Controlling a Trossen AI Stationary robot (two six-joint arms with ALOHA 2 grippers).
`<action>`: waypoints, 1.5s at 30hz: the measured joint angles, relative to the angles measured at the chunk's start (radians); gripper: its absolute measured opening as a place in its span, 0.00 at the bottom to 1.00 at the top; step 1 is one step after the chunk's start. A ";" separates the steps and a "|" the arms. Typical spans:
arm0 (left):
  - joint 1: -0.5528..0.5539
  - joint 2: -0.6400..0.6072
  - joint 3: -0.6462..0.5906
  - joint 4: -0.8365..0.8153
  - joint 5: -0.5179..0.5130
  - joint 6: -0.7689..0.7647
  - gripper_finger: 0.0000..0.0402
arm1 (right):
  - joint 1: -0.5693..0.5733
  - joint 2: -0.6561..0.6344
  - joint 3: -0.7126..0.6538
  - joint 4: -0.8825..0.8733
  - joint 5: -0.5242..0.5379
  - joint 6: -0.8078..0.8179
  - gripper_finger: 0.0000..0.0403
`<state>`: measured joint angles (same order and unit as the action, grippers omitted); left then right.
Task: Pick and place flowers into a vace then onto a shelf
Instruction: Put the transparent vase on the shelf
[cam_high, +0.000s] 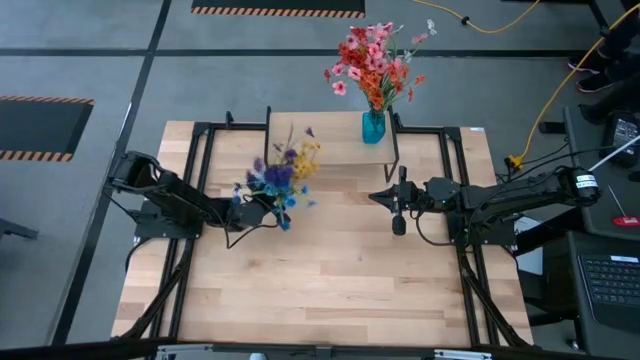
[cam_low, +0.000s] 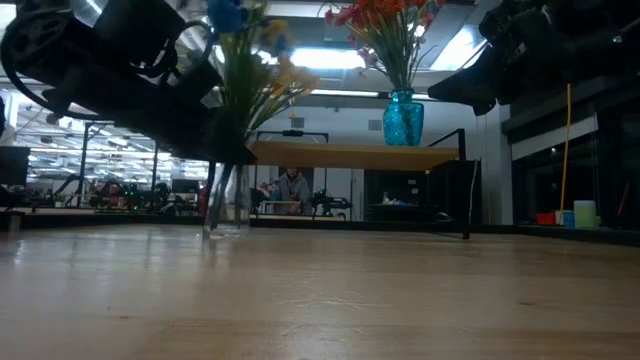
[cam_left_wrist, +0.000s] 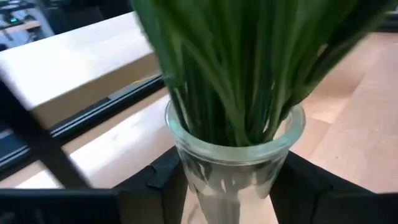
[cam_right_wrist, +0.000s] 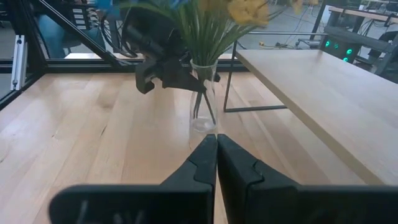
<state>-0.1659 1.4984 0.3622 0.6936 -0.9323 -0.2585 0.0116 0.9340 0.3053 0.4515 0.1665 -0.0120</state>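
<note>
Left gripper (cam_right_wrist: 163, 73) fingers flanking clear vase (cam_right_wrist: 203, 99), grip uncertain, right gripper (cam_high: 398, 212) shut, empty, mid-table, shelf (cam_right_wrist: 323, 93) edge near, open tabletop (cam_high: 330, 280) forward.

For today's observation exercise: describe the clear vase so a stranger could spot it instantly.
On the wooden table, just in front of the shelf, the clear glass vase stands between the left gripper's jaws. Unlike the turquoise vase of red flowers, it holds blue, purple and yellow flowers.

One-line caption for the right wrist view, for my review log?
Shut right gripper faces the clear glass vase of yellow and blue flowers, left gripper around it, beside the shelf.
</note>
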 joint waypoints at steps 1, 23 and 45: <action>0.006 0.003 0.000 0.019 0.018 0.024 0.42 | 0.000 0.000 0.000 0.000 0.000 0.000 0.04; -0.007 -0.328 0.027 -0.147 0.302 0.173 0.42 | 0.000 0.000 0.000 -0.003 0.000 0.002 0.04; 0.486 -0.520 0.327 -0.529 0.861 0.354 0.42 | 0.000 0.000 0.000 -0.003 0.000 -0.024 0.04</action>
<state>0.3199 0.9788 0.6889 0.1646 -0.0717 0.0952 0.0116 0.9340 0.3050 0.4480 0.1665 -0.0358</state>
